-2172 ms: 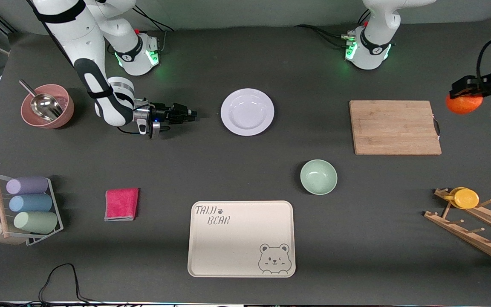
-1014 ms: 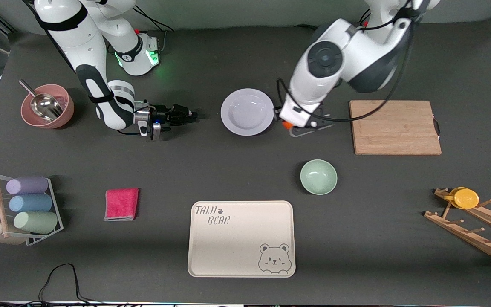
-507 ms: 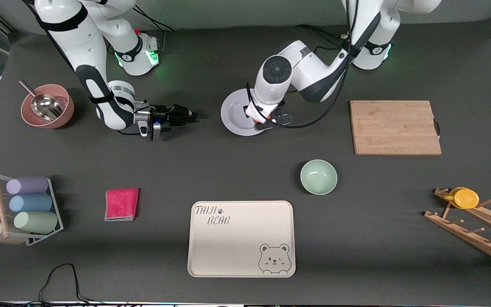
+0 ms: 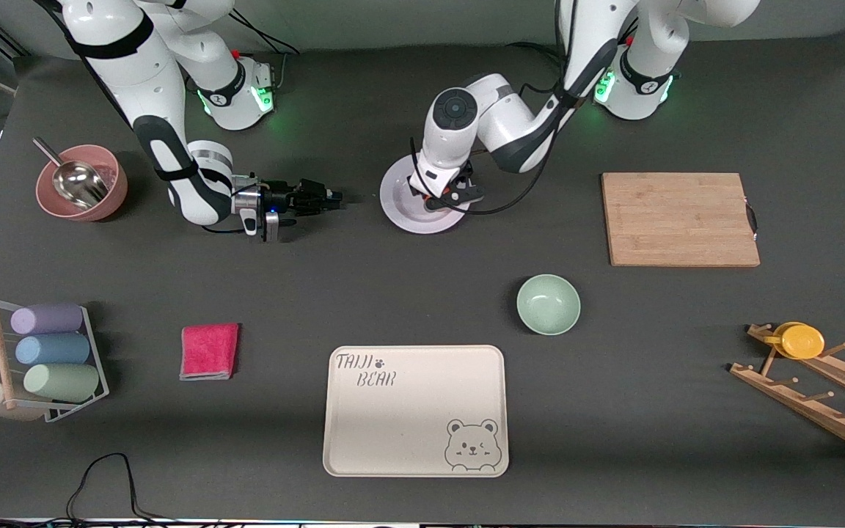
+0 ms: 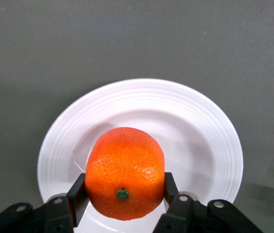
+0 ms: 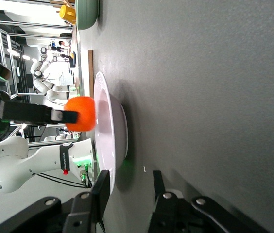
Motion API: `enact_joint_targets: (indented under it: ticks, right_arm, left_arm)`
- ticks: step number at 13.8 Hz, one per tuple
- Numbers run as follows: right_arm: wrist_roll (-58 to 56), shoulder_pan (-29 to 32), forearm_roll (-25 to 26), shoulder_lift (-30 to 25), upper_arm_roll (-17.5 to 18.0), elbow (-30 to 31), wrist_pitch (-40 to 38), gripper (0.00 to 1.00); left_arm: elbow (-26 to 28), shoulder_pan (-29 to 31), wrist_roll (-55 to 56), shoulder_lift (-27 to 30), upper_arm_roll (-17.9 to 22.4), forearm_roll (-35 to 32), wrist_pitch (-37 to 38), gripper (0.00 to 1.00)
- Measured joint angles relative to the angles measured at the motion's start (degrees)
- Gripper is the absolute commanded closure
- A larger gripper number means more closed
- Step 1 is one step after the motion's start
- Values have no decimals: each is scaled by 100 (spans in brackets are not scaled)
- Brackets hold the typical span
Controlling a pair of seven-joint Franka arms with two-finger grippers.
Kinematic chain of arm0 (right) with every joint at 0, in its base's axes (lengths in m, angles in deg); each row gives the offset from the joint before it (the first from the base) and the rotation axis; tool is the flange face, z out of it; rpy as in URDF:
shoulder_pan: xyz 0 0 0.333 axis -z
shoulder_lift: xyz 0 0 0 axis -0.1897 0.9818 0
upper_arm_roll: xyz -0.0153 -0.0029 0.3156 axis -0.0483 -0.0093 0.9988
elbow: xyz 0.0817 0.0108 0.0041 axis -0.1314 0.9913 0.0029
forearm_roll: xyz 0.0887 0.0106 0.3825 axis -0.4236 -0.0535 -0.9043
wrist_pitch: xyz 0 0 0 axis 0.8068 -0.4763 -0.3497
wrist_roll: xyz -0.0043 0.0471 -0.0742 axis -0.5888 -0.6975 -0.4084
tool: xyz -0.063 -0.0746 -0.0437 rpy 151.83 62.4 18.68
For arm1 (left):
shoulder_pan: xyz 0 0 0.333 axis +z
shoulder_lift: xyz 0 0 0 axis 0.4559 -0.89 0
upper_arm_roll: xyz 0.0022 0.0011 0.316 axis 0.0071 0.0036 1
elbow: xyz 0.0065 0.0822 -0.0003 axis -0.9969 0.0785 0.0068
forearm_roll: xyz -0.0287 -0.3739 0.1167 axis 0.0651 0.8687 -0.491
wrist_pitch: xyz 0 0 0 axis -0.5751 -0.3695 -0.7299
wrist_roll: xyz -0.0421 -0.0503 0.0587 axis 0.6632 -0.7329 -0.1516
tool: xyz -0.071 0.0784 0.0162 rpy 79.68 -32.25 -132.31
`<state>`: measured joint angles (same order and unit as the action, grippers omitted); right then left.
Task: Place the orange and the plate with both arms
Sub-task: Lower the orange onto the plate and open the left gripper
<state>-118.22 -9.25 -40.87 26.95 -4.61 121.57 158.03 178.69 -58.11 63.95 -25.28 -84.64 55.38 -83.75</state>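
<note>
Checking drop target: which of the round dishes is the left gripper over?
The plate, pale and wide-rimmed. The left gripper holds the orange above it; the green bowl and pink bowl sit elsewhere, nothing over them.

The front view looks down from high across the dark grey tabletop toward both arm bases. The left wrist view looks close, steeply down, on the round pale glossy plate. The right wrist view skims low along the tabletop, seemingly near that same plate, which all three views share.
</note>
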Motion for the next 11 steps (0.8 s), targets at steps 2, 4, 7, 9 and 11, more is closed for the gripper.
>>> enact_joint_targets:
  ticks: [2, 4, 7, 9, 11]
  right_arm:
    - [-1, -2, 0, 7, 3, -20, -1, 57]
    - [-1, -3, -17, 21, 7, -30, -1, 57]
    - [-1, -9, -32, 29, 18, -44, -3, 57]
    - [-1, -22, -57, 42, 28, -45, -9, 57]
    - [-3, -72, -279, 63, 64, -49, -30, 57]
  left_arm:
    - [3, -68, 192, -218, 2, -204, -189, 91]
    - [1, -87, 324, -360, 3, -351, -346, 1]
    - [-24, -87, 382, -382, 8, -393, -367, 0]
    - [-75, -87, 391, -378, 12, -396, -365, 0]
    - [-125, -86, 391, -344, 33, -402, -324, 0]
